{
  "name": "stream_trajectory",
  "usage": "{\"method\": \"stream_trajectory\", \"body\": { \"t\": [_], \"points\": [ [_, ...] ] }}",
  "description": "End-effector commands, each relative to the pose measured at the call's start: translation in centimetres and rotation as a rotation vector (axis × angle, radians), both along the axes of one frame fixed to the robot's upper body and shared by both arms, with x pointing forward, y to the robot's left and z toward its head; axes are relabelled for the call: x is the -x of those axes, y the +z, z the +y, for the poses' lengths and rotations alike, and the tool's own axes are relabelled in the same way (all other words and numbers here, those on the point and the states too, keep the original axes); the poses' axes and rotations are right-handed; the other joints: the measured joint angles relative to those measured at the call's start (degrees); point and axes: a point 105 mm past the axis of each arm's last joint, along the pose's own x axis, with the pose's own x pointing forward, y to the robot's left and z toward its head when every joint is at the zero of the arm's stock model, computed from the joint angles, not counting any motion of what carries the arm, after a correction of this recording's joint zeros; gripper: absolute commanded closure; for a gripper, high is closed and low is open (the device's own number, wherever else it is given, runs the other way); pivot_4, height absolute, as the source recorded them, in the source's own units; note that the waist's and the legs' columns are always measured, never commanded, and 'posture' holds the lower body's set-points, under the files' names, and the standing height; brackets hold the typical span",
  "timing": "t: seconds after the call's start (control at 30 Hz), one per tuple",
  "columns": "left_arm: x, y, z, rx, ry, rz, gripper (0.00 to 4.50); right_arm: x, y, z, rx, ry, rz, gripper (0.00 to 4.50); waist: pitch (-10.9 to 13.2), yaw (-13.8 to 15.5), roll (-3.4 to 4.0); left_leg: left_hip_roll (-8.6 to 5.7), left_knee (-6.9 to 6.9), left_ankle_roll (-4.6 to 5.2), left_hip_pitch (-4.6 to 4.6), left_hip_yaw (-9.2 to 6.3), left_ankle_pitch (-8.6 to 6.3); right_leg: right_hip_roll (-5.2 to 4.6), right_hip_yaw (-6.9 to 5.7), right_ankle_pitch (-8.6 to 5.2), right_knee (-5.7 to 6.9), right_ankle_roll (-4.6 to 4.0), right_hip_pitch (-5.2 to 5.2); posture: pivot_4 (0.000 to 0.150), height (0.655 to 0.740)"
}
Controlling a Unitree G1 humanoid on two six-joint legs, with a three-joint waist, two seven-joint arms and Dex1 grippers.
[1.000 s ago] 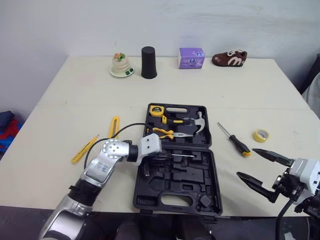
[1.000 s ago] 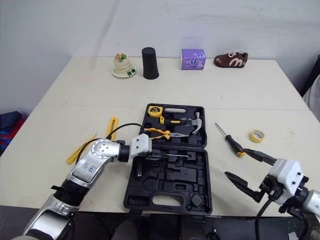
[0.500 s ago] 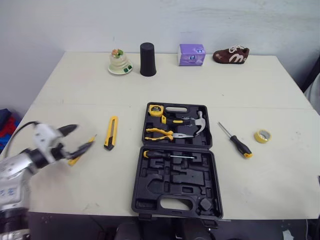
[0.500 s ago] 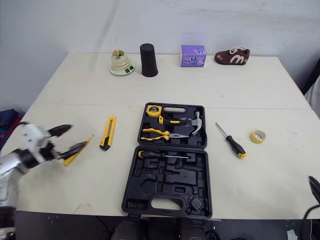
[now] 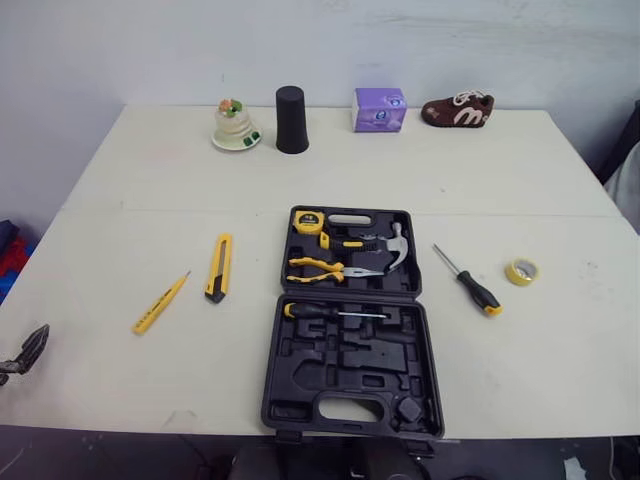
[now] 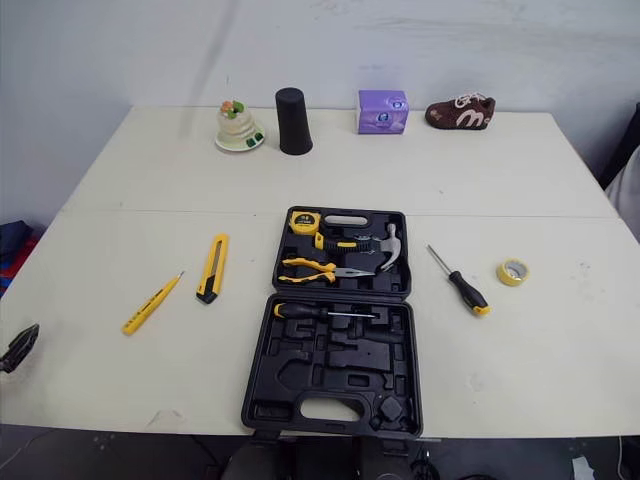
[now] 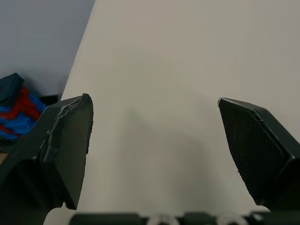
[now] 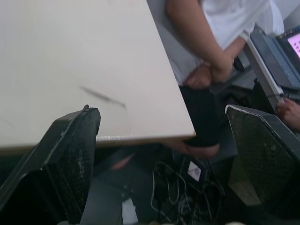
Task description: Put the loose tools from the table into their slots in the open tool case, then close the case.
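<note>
The black tool case (image 5: 400, 345) lies open in the middle of the table. Its far half holds a tape measure (image 5: 308, 221), pliers (image 5: 318, 269) and a hammer (image 5: 383, 246); a black-and-yellow screwdriver (image 5: 335, 312) lies in the near half. Loose on the table are a yellow utility knife (image 5: 219, 267), a thin yellow tester (image 5: 160, 302), a second screwdriver (image 5: 468, 281) and a yellow tape roll (image 5: 521, 271). My left gripper (image 5: 25, 352) hangs open and empty at the table's front left edge (image 7: 153, 98). My right gripper (image 8: 160, 108) is open and empty over a table corner.
Along the far edge stand a small cake ornament (image 5: 231, 126), a black cup (image 5: 291, 120), a purple box (image 5: 379, 110) and a brown shoe (image 5: 457, 109). A person in a white shirt (image 8: 206, 42) sits close to the table's edge in the right wrist view.
My left gripper opened, left the screwdriver in the case's near half and swung back to the table's front left edge. My right gripper pulled back out of the head views.
</note>
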Motion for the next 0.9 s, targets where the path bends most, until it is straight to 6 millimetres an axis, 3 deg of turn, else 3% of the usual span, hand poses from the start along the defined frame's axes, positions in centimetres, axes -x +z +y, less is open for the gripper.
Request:
{"method": "stream_trajectory", "body": {
  "t": [0.03,0.13,0.27,0.37,0.5,0.57,0.67,0.9],
  "points": [
    [-1.4,3.0,-2.5,-0.043,-0.114,-0.123,0.07,-3.2,2.6,1.8,-0.008,0.124,-0.106,0.0,-0.02,-0.03,0.0,0.0,0.01,0.0,-0.01,0.0,0.0,0.0,0.0,0.04,0.0,0.05,0.01,0.15,0.74],
    [-3.4,4.3,-6.2,-0.036,-0.269,-0.175,0.07,-6.9,3.7,5.1,-0.07,0.298,-0.146,0.0,-0.03,-0.15,0.02,0.0,-0.01,0.01,-0.01,0.0,0.01,-0.01,0.0,0.12,0.0,0.2,0.04,0.15,0.74],
    [-6.1,7.6,-15.6,-0.099,-0.667,-0.236,0.07,-12.5,6.4,10.2,-0.13,0.522,-0.132,0.0,0.04,-0.14,0.13,-0.05,0.04,0.06,-0.05,0.03,0.06,0.01,0.02,0.17,0.02,0.29,0.03,0.15,0.74],
    [-6.4,9.3,-21.7,-0.078,-0.899,-0.24,0.07,-14.8,6.5,13.2,-0.241,0.596,-0.033,0.0,0.05,0.3,0.15,-0.11,0.01,0.1,-0.09,0.05,0.11,0.03,0.07,0.21,-0.01,0.36,0.0,0.15,0.74],
    [-5.5,9.5,-26.7,-0.031,-1.127,-0.179,0.07,-16.5,6.2,16.7,-0.326,0.701,0.107,0.0,0.05,0.52,0.15,0.02,-0.02,0.11,-0.17,0.01,0.23,0.38,0.11,0.11,-0.1,0.34,-0.05,0.15,0.74],
    [-4.9,9.4,-28.7,-0.012,-1.223,-0.151,0.07,-17.3,5.9,18.1,-0.355,0.742,0.176,0.0,0.09,0.42,0.17,0.04,0.01,-0.11,-0.19,0.02,0.28,0.45,0.15,0.04,-0.1,0.39,-0.08,0.15,0.74],
    [-4.2,9.4,-31.1,0.025,-1.36,-0.108,0.07,-18.1,4.6,18.6,-0.34,0.748,0.305,0.0,0.17,0.38,0.11,-0.01,0.13,-0.07,-0.25,0.15,0.28,0.45,0.27,0.07,-0.1,0.49,-0.13,0.15,0.74],
    [-4.1,9.6,-32.6,0.024,-1.454,-0.102,0.07,-19.4,3.3,18.5,-0.313,0.749,0.365,0.0,0.2,0.49,0.07,-0.06,0.21,-0.04,-0.25,0.16,0.3,0.48,0.32,0.11,-0.12,0.56,-0.12,0.15,0.74]
  ]
}}
